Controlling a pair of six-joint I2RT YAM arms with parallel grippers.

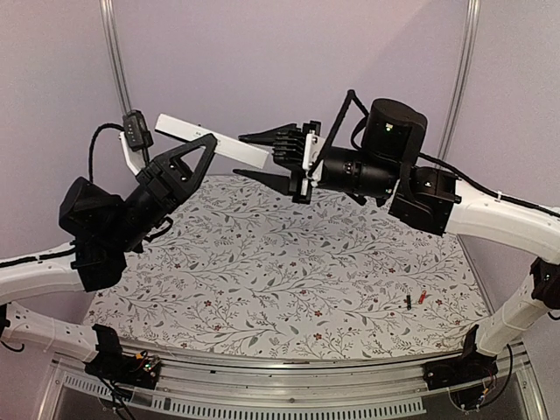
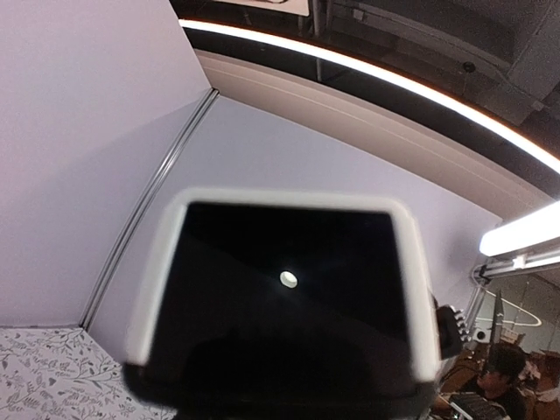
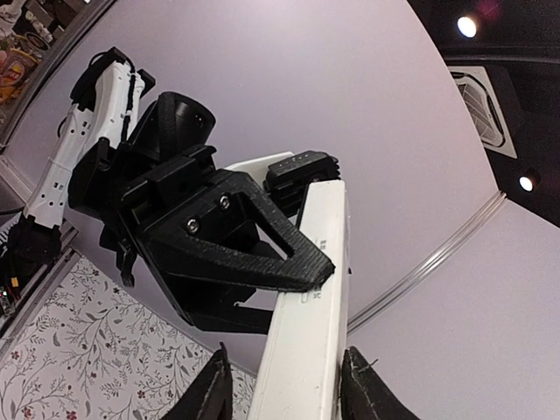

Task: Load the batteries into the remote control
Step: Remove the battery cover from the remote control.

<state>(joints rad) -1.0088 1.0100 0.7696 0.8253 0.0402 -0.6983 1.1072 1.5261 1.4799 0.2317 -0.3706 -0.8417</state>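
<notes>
**Two arms, one remote held aloft**

From above, we see the slim white rectangular remote control [image 1: 238,150] raised well clear of the floral-print table [image 1: 289,262]. The black left gripper [image 1: 206,150] is clamped across its middle, and we judge this offers the bar's free end to the other arm. The black right gripper [image 1: 262,142] reaches in at that end. A tiny black cylindrical battery [image 1: 409,302] and a tiny red cylindrical battery [image 1: 422,297] lie side by side on the table near the right arm, well apart from the remote and not yet loaded.

At the left wrist, the remote's dark, white-rimmed end fills the view, blurred. We cannot make out that arm's own fingers.

At the right wrist, two black fingers [image 3: 216,389] flank the white bar closely. We cannot tell whether they press on it. Beyond them, the left gripper pinches the bar.
</notes>
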